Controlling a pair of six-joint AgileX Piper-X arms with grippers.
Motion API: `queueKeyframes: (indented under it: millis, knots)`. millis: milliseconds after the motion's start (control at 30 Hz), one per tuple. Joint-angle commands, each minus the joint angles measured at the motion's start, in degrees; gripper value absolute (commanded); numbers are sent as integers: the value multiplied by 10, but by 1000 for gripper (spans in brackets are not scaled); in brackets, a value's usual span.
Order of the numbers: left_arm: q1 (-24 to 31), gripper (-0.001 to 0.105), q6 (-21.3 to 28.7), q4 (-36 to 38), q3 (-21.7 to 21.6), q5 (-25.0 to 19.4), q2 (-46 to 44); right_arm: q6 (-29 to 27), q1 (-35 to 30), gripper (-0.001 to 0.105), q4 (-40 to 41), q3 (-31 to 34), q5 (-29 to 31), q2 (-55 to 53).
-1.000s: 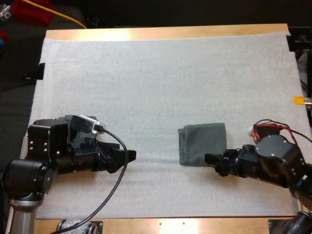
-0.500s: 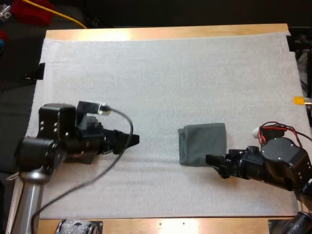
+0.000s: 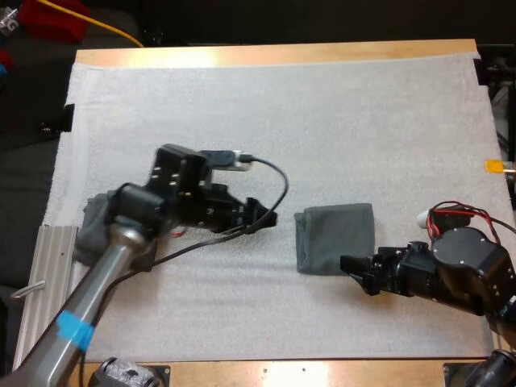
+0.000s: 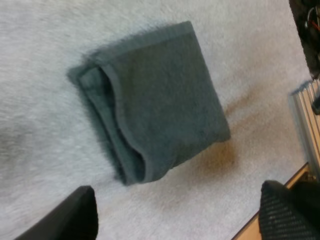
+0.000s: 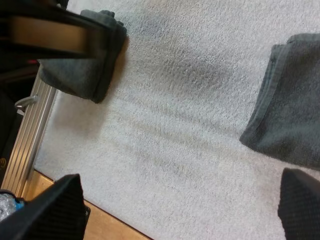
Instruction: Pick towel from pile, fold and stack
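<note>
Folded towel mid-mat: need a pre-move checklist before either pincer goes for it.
1. Left pincer open: ok, fingers apart with nothing between them in the left wrist view.
2. Right pincer open: ok, fingers apart and clear of anything.
3. Dark grey-green folded towel flat on the white terry cloth mat: ok.
4. Folded towel free of both pincers: ok. The left pincer stops short of its left edge and the right is off its near right corner.
5. Second dark grey-green towel at the mat's left edge, by the ridged aluminium rail: partly behind the left arm, so whether it is neatly folded, cannot tell.
</note>
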Motion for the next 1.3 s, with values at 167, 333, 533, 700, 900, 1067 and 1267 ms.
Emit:
queueKeyframes:
  millis: [167,333,533,700,900,1067,1267]
  knots:
    - [-67,65,-64,-81,0,-8,91,0,0,77,1,-4,-3,-3]
    - [-90,65,-92,-113,0,-8,165,0,0,77,1,-4,-3,-3]
    - [-91,65,-100,-129,0,-3,233,0,0,77,1,-4,-3,-3]
    - [-91,65,-100,-144,0,-4,269,0,0,77,1,-4,-3,-3]
    - [-91,65,-104,-167,0,9,293,0,0,77,1,-4,-3,-3]
    - [-91,65,-124,-187,0,62,314,0,0,77,1,-4,-3,-3]
    - [-91,65,-142,-191,-5,94,325,3,0,77,1,-4,-3,-3]
